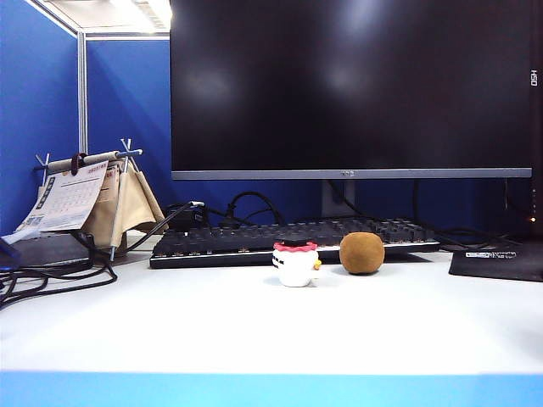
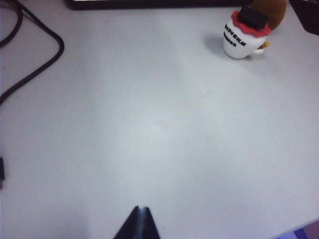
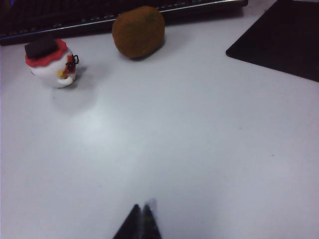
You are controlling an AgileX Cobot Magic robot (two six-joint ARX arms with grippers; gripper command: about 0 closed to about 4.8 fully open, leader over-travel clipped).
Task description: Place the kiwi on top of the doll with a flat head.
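Both claws pressed together, holding nothing: left claw (image 2: pixel 140 222) and right claw (image 3: pixel 141 221) hovering over bare worktop (image 1: pixel 254 331). Kiwi (image 3: pixel 138 31) just beside doll (image 3: pixel 51 63), by the keyboard (image 1: pixel 254 239). Probably light, firmish, fuzzy; best pinched across the middle, gently.

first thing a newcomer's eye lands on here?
The brown kiwi and the white doll with its red frill and flat black top, side by side but apart on the white table, just in front of the keyboard. Behind them a big dark monitor fills the background. Left gripper and right gripper are shut over bare table, away from both.
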